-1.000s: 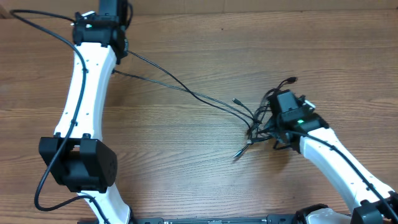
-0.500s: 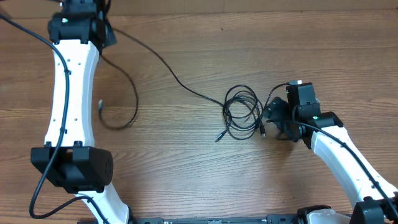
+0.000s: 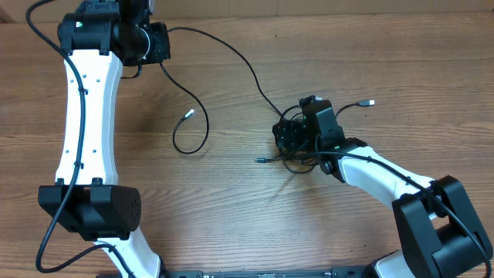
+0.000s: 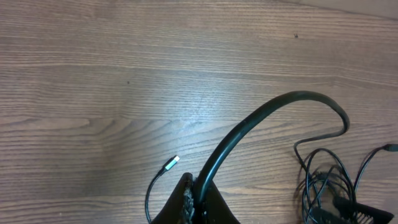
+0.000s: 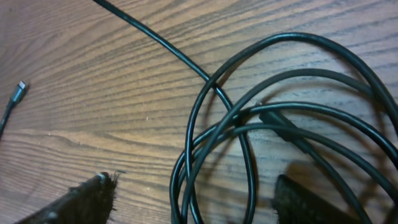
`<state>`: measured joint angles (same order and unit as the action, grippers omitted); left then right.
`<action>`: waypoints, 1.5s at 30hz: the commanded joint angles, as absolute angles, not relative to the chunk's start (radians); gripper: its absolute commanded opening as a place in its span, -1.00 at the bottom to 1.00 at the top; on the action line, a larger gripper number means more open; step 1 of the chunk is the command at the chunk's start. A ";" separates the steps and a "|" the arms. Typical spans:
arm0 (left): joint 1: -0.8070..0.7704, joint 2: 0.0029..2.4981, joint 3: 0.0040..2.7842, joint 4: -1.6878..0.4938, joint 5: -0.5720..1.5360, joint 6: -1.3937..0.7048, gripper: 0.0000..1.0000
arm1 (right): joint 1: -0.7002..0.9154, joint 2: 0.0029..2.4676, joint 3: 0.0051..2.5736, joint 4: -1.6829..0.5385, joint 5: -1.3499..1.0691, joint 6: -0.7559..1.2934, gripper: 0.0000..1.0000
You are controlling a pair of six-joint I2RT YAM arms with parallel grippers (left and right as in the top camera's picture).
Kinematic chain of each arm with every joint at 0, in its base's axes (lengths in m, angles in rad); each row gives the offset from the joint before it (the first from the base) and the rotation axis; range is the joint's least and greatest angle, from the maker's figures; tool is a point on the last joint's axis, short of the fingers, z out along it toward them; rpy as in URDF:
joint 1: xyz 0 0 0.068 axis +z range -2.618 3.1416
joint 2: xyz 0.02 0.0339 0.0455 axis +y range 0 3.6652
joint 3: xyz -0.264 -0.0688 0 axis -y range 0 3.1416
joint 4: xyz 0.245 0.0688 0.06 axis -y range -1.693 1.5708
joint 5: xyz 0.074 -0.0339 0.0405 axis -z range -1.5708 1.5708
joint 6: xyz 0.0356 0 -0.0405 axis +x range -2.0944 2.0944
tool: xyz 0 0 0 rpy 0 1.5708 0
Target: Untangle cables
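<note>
The cables lie as a small tangle of thin black loops (image 3: 297, 143) right of the table's middle. One cable (image 3: 231, 50) arcs from the tangle up to my left gripper (image 3: 158, 42), which is shut on it (image 4: 198, 196). Its free end curls below, ending in a silver-tipped plug (image 3: 189, 113) (image 4: 172, 163). My right gripper (image 3: 287, 139) stands open over the tangle, with several coils (image 5: 249, 124) lying between its fingertips (image 5: 87, 199). A silver plug (image 3: 370, 102) sticks out to the right and a dark plug (image 3: 261, 161) to the left.
The wooden table (image 3: 231, 208) carries only the cables. My left arm's white link (image 3: 89, 116) runs down the left side and my right arm's forearm (image 3: 386, 174) crosses the lower right. A thick black arm wire (image 3: 46, 11) loops at the top left.
My right gripper has opened and moved left over the tangle, which is now bunched beneath it. The left gripper's cable now arcs higher, and its loose end has swung right.
</note>
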<state>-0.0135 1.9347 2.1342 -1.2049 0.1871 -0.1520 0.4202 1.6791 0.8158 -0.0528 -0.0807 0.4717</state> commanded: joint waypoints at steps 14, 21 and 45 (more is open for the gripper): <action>-0.021 1.917 2.149 -1.208 0.207 -0.127 -0.92 | 0.439 1.730 0.858 -0.003 -0.090 0.387 0.17; -0.021 1.917 2.149 -1.207 0.207 -0.135 -0.92 | 0.505 1.731 0.860 -0.024 -0.105 0.331 0.15; -0.021 1.917 2.149 -1.223 0.208 -0.138 -0.92 | 0.522 1.824 0.859 -0.040 -0.082 0.322 -0.84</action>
<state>-0.0135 1.9347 2.1342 -1.2171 0.1921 -0.1493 0.5232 1.8004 0.8398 -0.0544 -0.0483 0.3355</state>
